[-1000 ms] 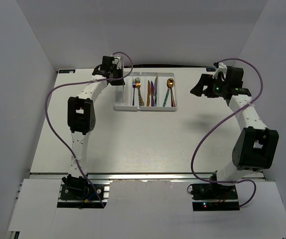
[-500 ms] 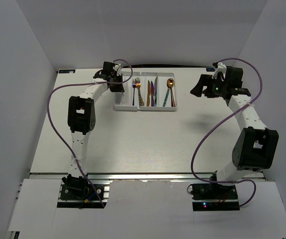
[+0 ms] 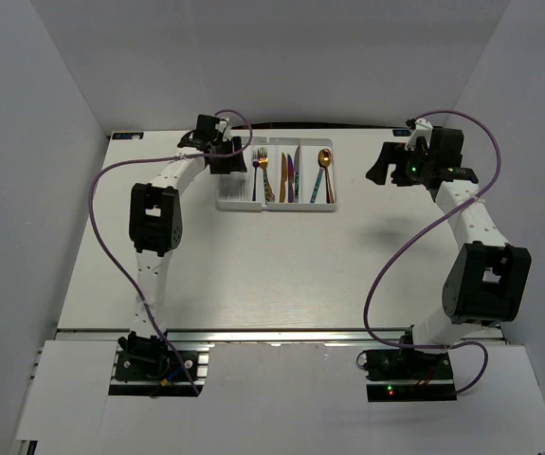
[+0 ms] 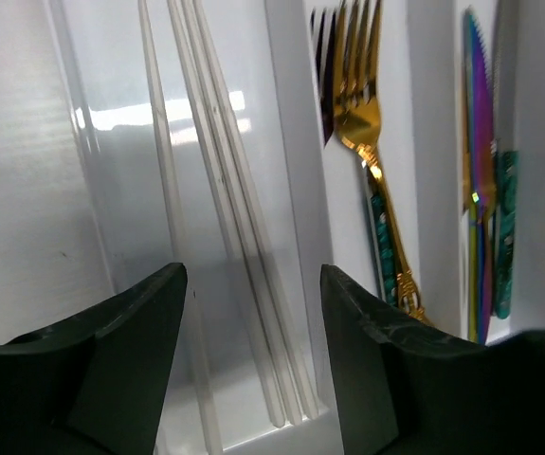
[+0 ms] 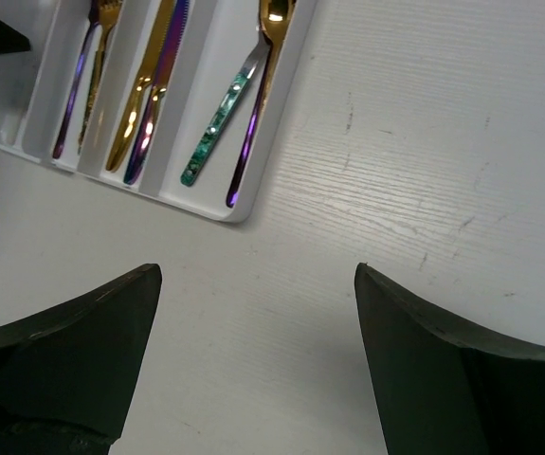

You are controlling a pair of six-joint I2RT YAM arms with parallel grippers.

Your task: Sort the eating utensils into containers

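The white four-compartment tray (image 3: 277, 206) lies at the back of the table. In it are a gold fork (image 3: 262, 163), knives (image 3: 289, 176) and a gold spoon (image 3: 324, 159). My left gripper (image 3: 227, 159) hangs over the tray's leftmost compartment, open and holding nothing. In the left wrist view the left gripper (image 4: 251, 284) straddles that compartment, with the gold fork (image 4: 359, 104) and an iridescent purple knife (image 4: 480, 142) beyond a divider (image 4: 296, 142). My right gripper (image 3: 380, 168) stands open over bare table, right of the tray (image 5: 208, 203). A teal-handled spoon (image 5: 217, 128) shows in the tray's rightmost compartment.
Thin pale translucent sticks (image 4: 225, 190) lie lengthwise in the leftmost compartment under my left jaws. White walls close the table on the left, back and right. Purple cables loop from both arms over the table.
My left gripper has shifted slightly down over the tray's left compartment, and its jaws have gone from shut to open. The right arm has not moved.
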